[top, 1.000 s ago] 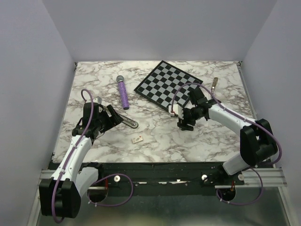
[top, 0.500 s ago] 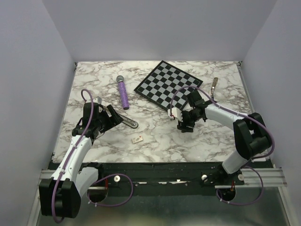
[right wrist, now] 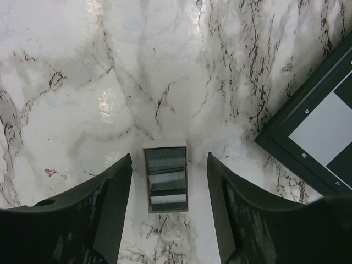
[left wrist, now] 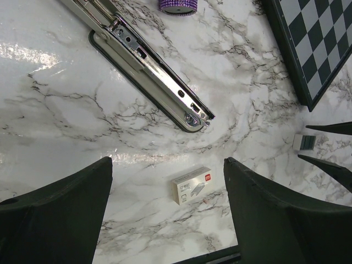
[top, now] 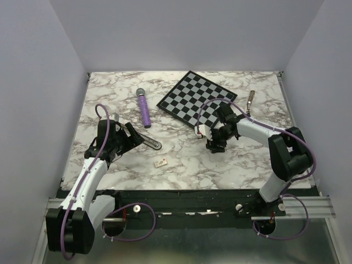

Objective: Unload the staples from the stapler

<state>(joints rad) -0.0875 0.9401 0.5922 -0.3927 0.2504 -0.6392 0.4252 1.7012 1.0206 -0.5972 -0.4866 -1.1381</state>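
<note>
Slight leftward shift of the right tool point(top: 209, 137) since a second ago, its elbow drawn in from the tabletop's right edge. No visible change in anything else, left arm included.

Marble-patterned tabletop point(top: 247, 165), seen from above. At left-centre, the stapler point(top: 147, 141), lying flat and opened out, angled from upper left down to lower right. Up close from the left wrist: a long, slim, shiny silver channel with small holes and rivets, set in a dark base with a rounded end, and a coil spring at the far upper end. Impossible to tell whether any staples sit inside the channel.

Left tool point(left wrist: 168, 165) released, jaws spread wide with nothing between them, over the tabletop with the stapler just ahead. Near the jaws, a small white staple box point(left wrist: 191, 186), apart from the stapler.

Right tool released as well, jaws on either side of a small grey-green staple block point(right wrist: 166, 176) lying on the tabletop, a gap of bare marble on both sides. Near the block, a corner of the black-and-white chessboard point(right wrist: 313, 137).

Behind the stapler, a purple cylinder point(top: 144, 110). Far right, beyond the chessboard, a pale metal bar point(top: 251, 100).
</note>
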